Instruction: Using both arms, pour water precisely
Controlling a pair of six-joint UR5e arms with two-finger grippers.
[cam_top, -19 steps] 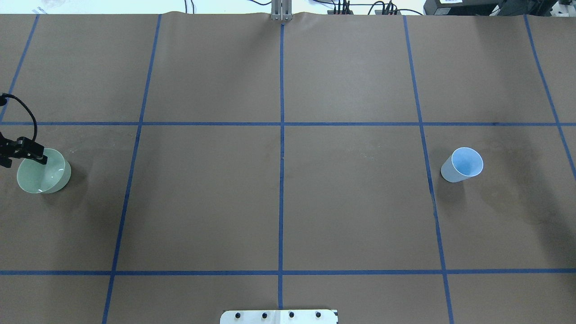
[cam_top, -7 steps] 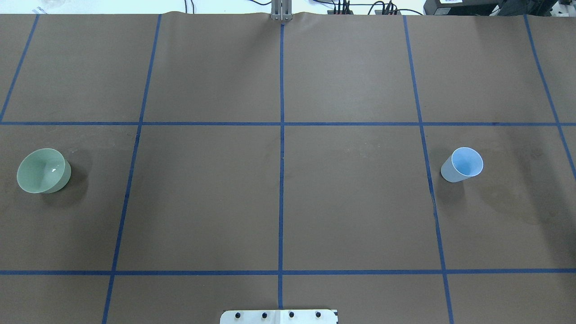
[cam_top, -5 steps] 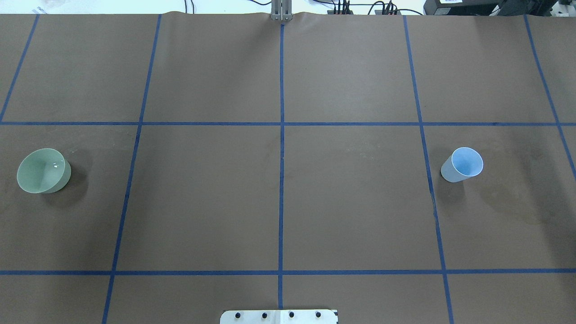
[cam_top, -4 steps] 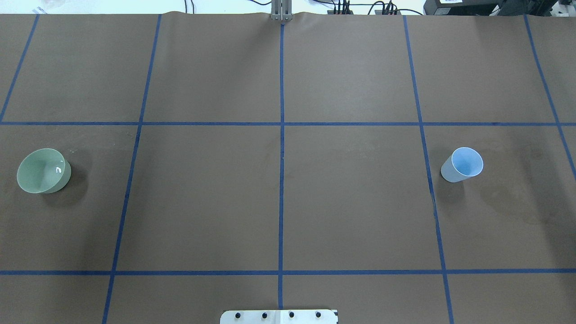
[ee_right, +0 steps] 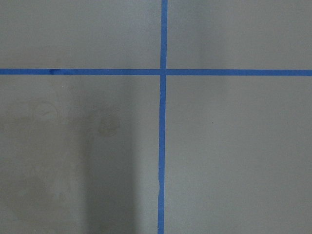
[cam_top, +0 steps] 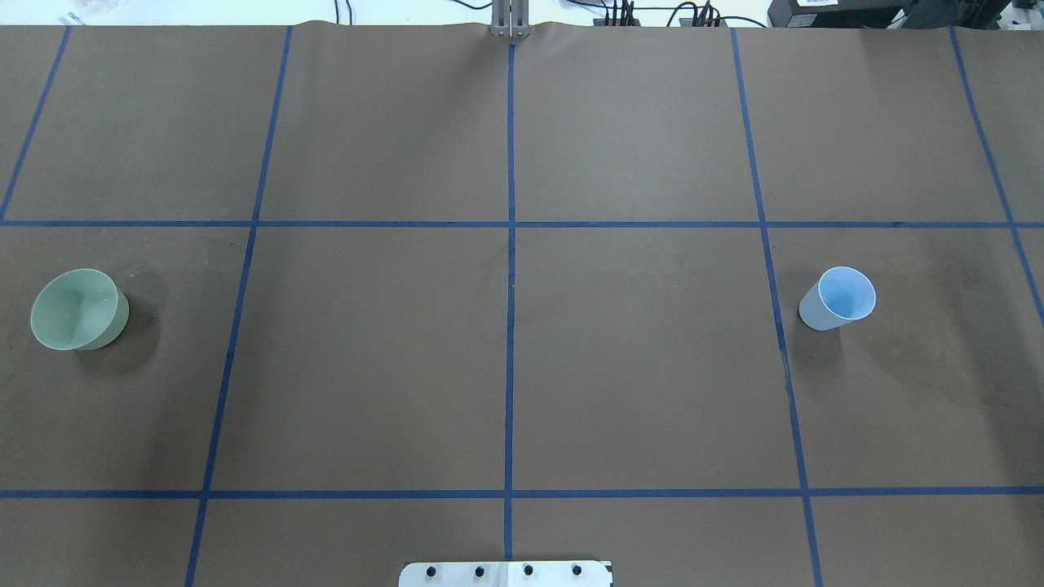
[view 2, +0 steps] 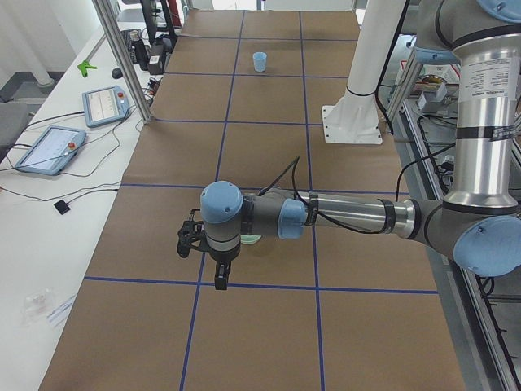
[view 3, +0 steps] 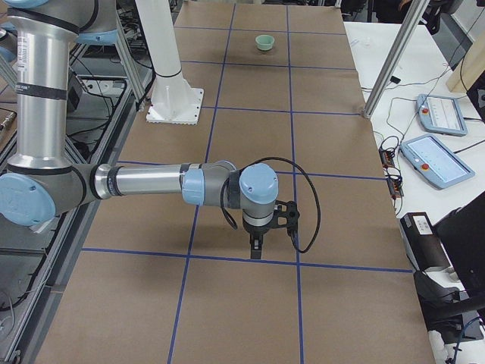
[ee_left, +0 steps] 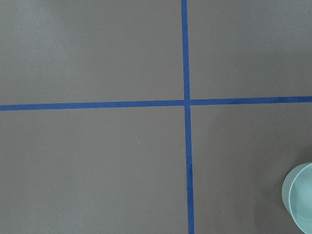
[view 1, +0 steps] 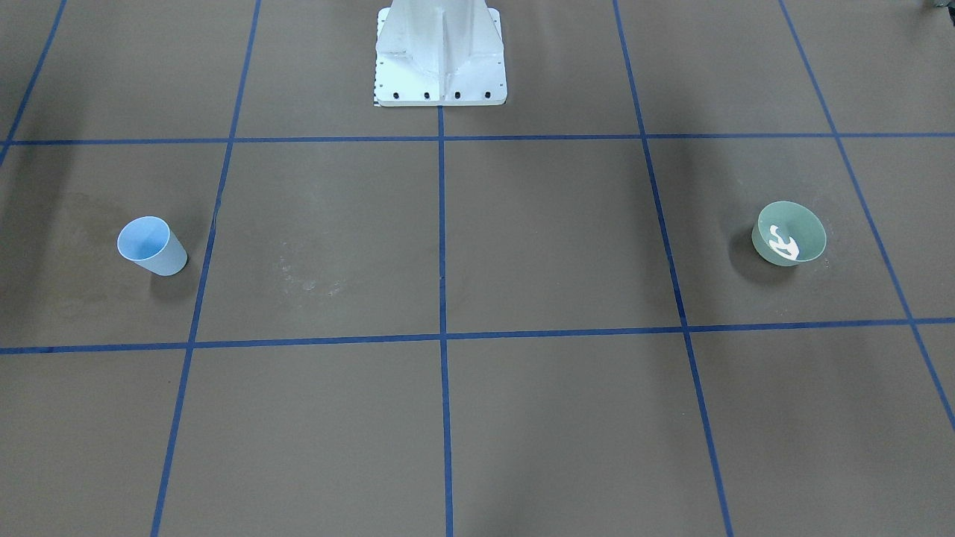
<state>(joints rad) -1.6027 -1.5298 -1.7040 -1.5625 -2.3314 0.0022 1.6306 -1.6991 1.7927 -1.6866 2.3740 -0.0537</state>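
Note:
A pale green bowl (cam_top: 79,310) stands upright at the table's left end; it also shows in the front view (view 1: 791,233), the right side view (view 3: 264,42) and the left wrist view (ee_left: 300,202). The water (view 1: 783,246) shows as white glare inside it. A light blue cup (cam_top: 840,297) stands upright at the right end (view 1: 151,246) (view 2: 259,61). My left gripper (view 2: 220,275) hangs over the table just beside the bowl. My right gripper (view 3: 256,246) hangs over the table's near end. Both show only in the side views, so I cannot tell whether they are open or shut.
The white pedestal (view 1: 440,52) stands at the table's robot side. Blue tape lines (cam_top: 510,326) grid the brown cover. A faint damp stain (cam_top: 922,359) lies beside the cup. Control tablets (view 2: 49,147) (view 3: 436,159) and metal posts (view 2: 122,57) stand along the far side.
My left gripper, which was at the bowl's rim in the earliest frame, has left the overhead view. The white glare in the bowl shifted and then faded. Bowl and cup have not moved.

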